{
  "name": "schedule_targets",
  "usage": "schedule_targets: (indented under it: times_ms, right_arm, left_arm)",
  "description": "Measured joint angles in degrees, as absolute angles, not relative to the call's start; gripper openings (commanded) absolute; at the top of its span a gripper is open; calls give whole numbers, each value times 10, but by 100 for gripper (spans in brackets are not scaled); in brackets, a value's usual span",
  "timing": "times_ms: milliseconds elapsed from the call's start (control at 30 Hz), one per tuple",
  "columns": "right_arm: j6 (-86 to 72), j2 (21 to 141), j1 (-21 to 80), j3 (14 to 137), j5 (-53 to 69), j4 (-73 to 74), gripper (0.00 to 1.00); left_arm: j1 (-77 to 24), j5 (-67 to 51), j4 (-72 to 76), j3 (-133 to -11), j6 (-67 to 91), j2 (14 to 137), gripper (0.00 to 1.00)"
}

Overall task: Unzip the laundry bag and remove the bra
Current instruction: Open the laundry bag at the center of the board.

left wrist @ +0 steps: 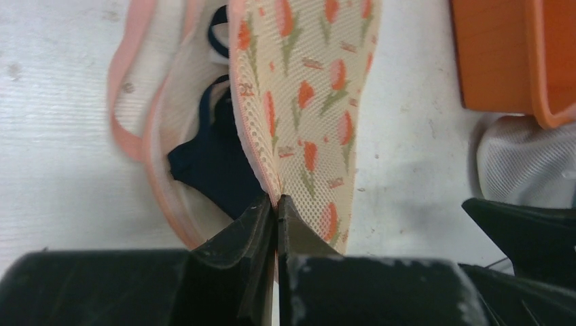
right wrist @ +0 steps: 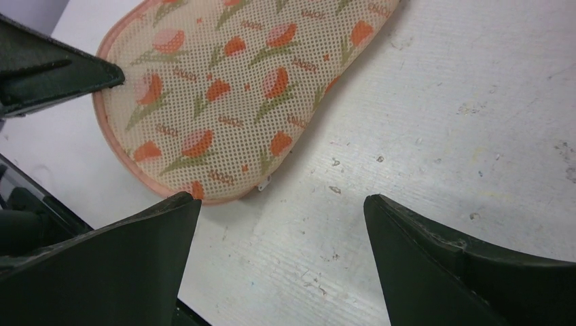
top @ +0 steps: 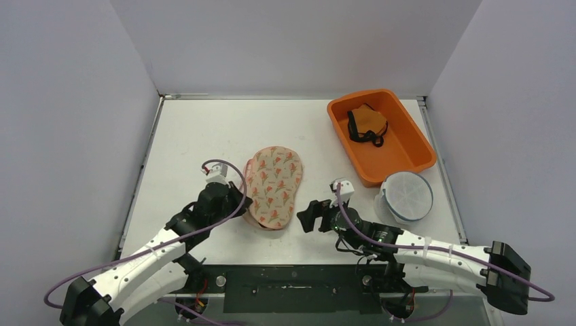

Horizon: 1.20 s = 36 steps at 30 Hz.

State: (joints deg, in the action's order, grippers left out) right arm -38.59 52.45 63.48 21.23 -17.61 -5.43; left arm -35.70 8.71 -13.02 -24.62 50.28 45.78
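Observation:
The laundry bag (top: 274,187) is a cream mesh pouch with orange tulips and pink piping, lying mid-table. In the left wrist view the laundry bag (left wrist: 306,102) stands unzipped, its upper flap lifted on edge. A dark navy bra (left wrist: 214,163) lies inside the opening. My left gripper (left wrist: 277,200) is shut on the flap's pink rim at the bag's near left (top: 241,204). My right gripper (top: 306,217) stands open just right of the bag, with only bare table between its jaws (right wrist: 282,198). A small white zipper pull (right wrist: 265,182) shows at the near edge of the bag (right wrist: 231,88).
An orange bin (top: 407,153) at the back right holds an orange and black garment (top: 367,125). A round white mesh bag (top: 406,197) sits by the bin's near end, close to my right arm.

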Motion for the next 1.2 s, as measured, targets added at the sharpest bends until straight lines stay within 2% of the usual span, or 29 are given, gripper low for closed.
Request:
schedule_targets:
  times_ms: [200,433,600,767,867,1067,1200]
  right_arm:
    - [-431,447,630,226,-230,-10,100]
    - [-462,398,610,295,-262,47,100]
    - [-469,404,608,346,-283,85,100]
    - [-470,355,608,347,-316,133,100]
    - [-468,322,608,347,-335,156,100]
    - [-462,293,608,348,-366,200,100]
    - [-456,289,608,348,-372,221,100]
  left_arm:
    - [-458,121,-128,-319,462,469,0]
    - [-595,173,-94,-394,394,562,0]
    - [-657,191,-69,-424,335,632,7]
    - [-681,190,-25,-440,298,680,13]
    - [-696,185,-1,-459,282,724,24]
    - [-725,162,33,-477,273,800,62]
    - [-737,160,31,-480,279,812,78]
